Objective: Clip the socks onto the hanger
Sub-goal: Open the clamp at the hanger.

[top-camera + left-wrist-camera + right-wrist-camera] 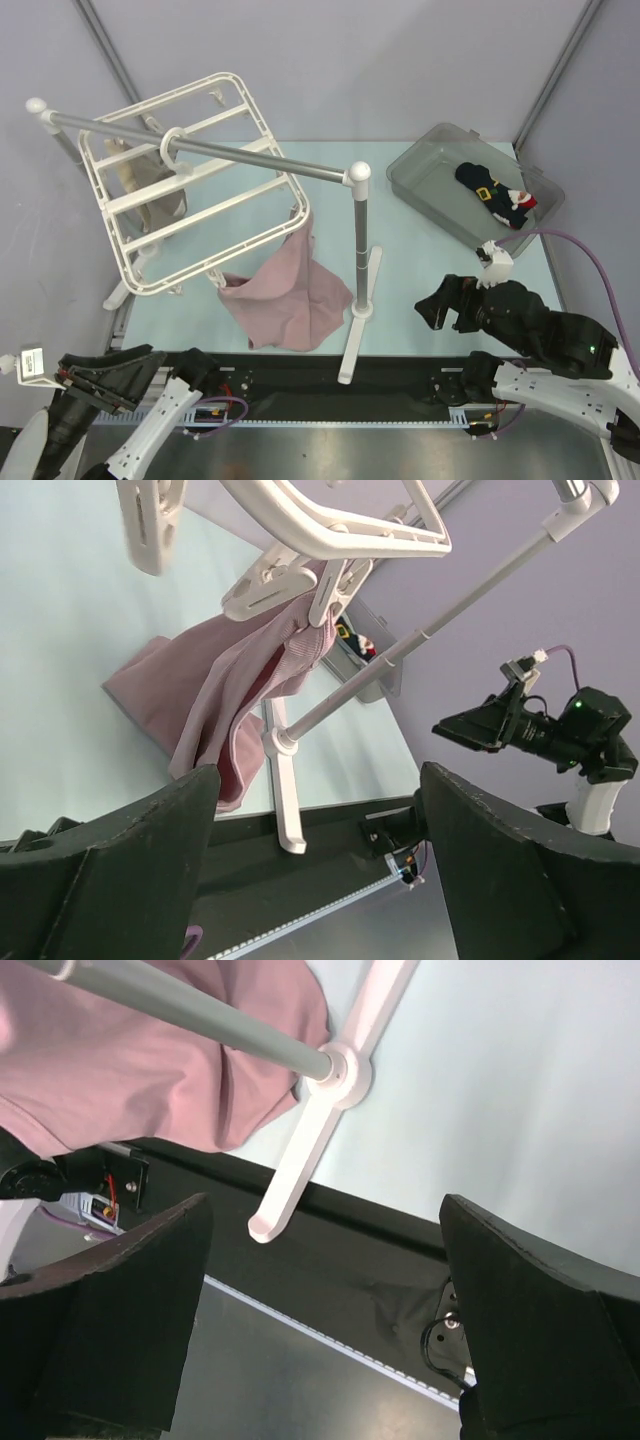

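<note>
I count one pair of socks (pixel 497 195), two dark pieces with a yellow band and red-and-white patches. They lie bunched together in the single grey bin (pixel 420 168), which sits on the tabletop (pixel 420 265) to the right of and beyond the upright post of the silver rail stand (pixel 358 250). The one white hanger (pixel 190 180) hangs tilted from the stand's rail by its central hook (pixel 172 143), left of the post and well apart from the socks. Two cloths are on it. A pink cloth (pixel 285 295) is clipped at the hanger corner nearest the post, with its lower end down on the tabletop just left of the stand's foot. A beige cloth (pixel 150 185) hangs under the end of the hanger farthest from the post. Both arms are raised at the near edge. My left tool (pixel 318 780) is well left of the stand's foot, released, its two fingers spread wide with nothing between them. My right tool (pixel 325 1205) is just right of the foot, likewise released and grasping nothing. Neither tool touches the socks or the hanger.
</note>
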`<state>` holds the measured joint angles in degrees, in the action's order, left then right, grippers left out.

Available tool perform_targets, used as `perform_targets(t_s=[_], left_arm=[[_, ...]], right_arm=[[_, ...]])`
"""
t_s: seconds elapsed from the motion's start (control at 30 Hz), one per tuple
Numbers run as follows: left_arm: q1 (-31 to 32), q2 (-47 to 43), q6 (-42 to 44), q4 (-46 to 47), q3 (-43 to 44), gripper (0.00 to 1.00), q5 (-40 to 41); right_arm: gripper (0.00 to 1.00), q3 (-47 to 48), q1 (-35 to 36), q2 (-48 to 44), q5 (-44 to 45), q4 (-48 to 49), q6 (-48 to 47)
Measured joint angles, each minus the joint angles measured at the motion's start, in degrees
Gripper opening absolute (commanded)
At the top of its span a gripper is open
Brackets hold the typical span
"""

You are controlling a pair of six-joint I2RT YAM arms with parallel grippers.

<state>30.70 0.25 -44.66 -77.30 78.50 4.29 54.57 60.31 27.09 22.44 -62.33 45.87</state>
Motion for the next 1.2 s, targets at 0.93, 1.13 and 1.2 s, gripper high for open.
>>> perform_targets(t_s=[0.93, 1.13, 1.2], left_arm=[[0.33, 1.51, 7.63, -0.13, 2.67, 0.70, 1.64], [0.35, 1.57, 7.67, 1.66, 0.13, 0.63, 0.04], [0.35, 1.64, 7.67, 3.58, -1.92, 0.62, -1.31]], right_arm=[[0.94, 24.00, 58.16, 32.00, 17.18, 20.46, -19.87], [0.81, 25.16, 56.54, 42.42, 20.35, 28.20, -27.87], [0.75, 23.43, 50.47, 42.88, 15.98, 33.42, -29.64]])
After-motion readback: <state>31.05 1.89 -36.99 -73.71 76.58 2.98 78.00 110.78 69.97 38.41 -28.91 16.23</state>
